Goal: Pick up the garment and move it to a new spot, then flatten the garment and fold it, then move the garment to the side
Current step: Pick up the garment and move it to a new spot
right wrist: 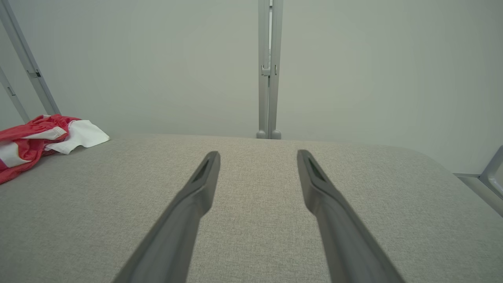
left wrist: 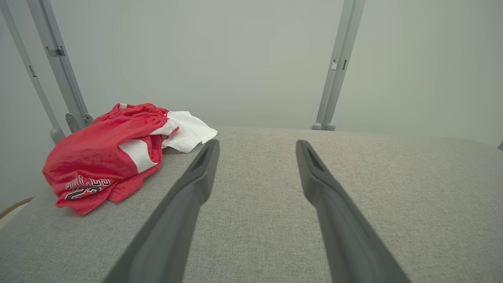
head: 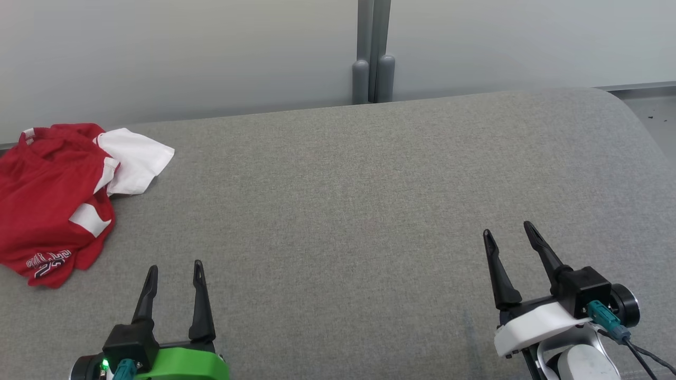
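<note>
Both grippers sit low at the near edge of the grey fabric-covered desk [head: 369, 184], fingers pointing away from the robot. Left gripper [head: 175, 266], on its green mount, has its jaws spread wide with nothing between them and touches nothing. Right gripper [head: 507, 229], on its white mount, is just as wide apart and empty, leaning slightly left. At the far left edge the garment [head: 50, 200] lies crumpled, red with white panels. White-and-black lettering on its hem is too creased to read.
</note>
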`<state>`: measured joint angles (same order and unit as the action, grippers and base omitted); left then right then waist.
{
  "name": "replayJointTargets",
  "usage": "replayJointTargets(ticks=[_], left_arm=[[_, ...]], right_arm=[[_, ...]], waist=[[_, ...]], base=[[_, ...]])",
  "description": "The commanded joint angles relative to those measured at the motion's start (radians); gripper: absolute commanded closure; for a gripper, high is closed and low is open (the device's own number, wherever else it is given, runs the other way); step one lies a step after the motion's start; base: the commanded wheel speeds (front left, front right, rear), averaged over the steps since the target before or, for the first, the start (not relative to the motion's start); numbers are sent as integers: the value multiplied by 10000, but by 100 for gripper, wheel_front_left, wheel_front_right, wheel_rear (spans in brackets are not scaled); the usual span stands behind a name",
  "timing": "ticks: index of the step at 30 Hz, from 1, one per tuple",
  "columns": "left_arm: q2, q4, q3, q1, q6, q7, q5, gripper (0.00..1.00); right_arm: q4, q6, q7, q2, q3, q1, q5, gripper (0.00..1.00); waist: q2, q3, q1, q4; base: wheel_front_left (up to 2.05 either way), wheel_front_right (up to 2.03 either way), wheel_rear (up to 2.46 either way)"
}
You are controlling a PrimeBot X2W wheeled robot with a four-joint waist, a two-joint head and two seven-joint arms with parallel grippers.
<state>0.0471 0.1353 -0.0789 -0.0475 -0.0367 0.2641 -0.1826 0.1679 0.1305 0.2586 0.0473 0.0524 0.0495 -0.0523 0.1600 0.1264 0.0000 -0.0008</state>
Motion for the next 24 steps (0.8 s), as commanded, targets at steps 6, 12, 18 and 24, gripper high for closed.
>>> replayJointTargets(ticks=[6, 12, 18, 24], left_arm=[[59, 35, -9, -91, 6, 17, -20, 0], [59, 53, -10, -46, -7, 17, -10, 0], [58, 38, 22, 99, -8, 17, -4, 0], [53, -59, 109, 171, -11, 17, 86, 0]], right_arm=[[-59, 4, 59, 19, -33, -122, 21, 0], [-119, 4, 59, 19, -76, -138, 82, 0], [-282, 4, 59, 19, -238, -191, 127, 0], [-520, 4, 58, 19, -449, -302, 126, 0]], waist=[[0, 6, 0, 1], [0, 36, 0, 55], [0, 99, 0, 449], [0, 195, 0, 1411]], base=[[0, 0, 0], [0, 0, 0], [0, 0, 0], [0, 0, 0]])
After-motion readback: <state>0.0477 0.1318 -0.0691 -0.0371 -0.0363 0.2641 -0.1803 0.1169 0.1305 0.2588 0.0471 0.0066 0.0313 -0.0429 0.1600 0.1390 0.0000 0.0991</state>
